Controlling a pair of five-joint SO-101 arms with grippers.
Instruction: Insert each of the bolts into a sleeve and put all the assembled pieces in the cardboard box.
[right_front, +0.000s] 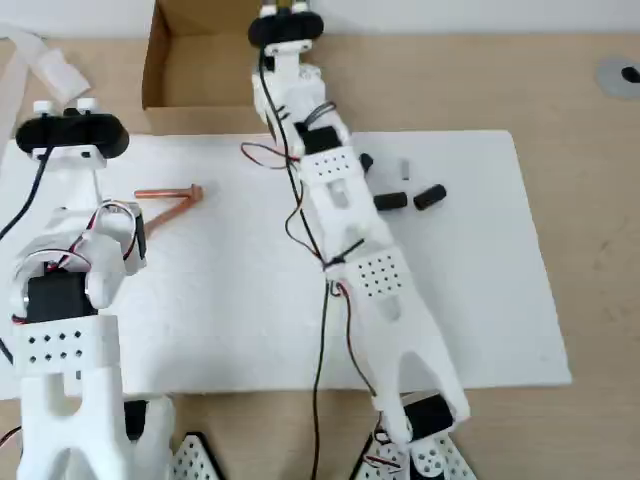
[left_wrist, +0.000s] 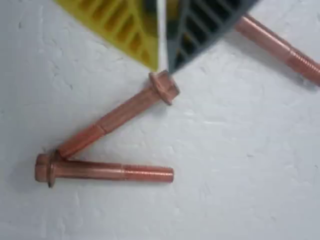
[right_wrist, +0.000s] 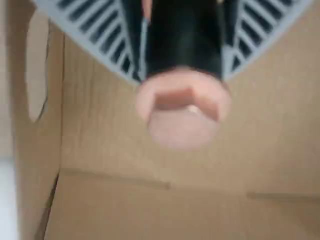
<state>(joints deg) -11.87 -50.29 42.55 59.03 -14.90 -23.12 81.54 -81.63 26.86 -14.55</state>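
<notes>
We see the right hand (right_wrist: 182, 65) over the inside of the cardboard box (right_wrist: 125, 160), clenched on a black sleeve (right_wrist: 182, 40), and the copper head of a bolt (right_wrist: 182, 107) sticks out of the sleeve's end. The left hand (left_wrist: 162, 60) is outside the box, over the white mat (left_wrist: 240, 175) that lies before the box's near wall. Its two fingers are closed together on nothing, with their tips just beside the head of one of three loose bolts (left_wrist: 112, 120). Some spare sleeves (right_front: 429, 197) lie on the same mat, well apart from the box.
</notes>
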